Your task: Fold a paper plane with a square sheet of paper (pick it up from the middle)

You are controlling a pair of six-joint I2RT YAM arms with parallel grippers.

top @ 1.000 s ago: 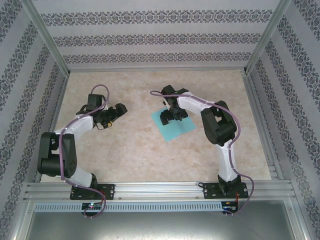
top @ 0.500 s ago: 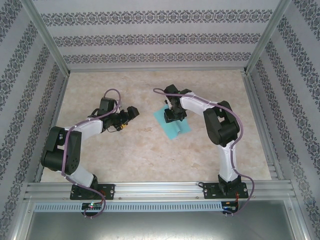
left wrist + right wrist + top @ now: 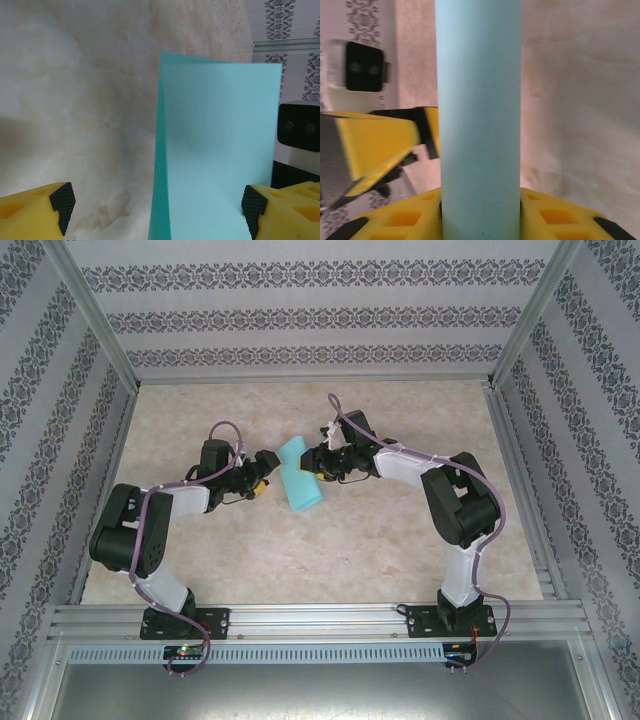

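Now the right claw [image 3: 320, 470] pinches the square sheet of paper [image 3: 300, 490].

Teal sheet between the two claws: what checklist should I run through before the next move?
1. Grip: right claw shut on the square sheet of paper: ok.
2. Receiver: left claw open: ok.
3. Sheet inside the left claw's opening: not yet.
4. Sheet doubled over with edges matched: cannot tell.
5. Left claw's pads clear of the sheet's edge: cannot tell.
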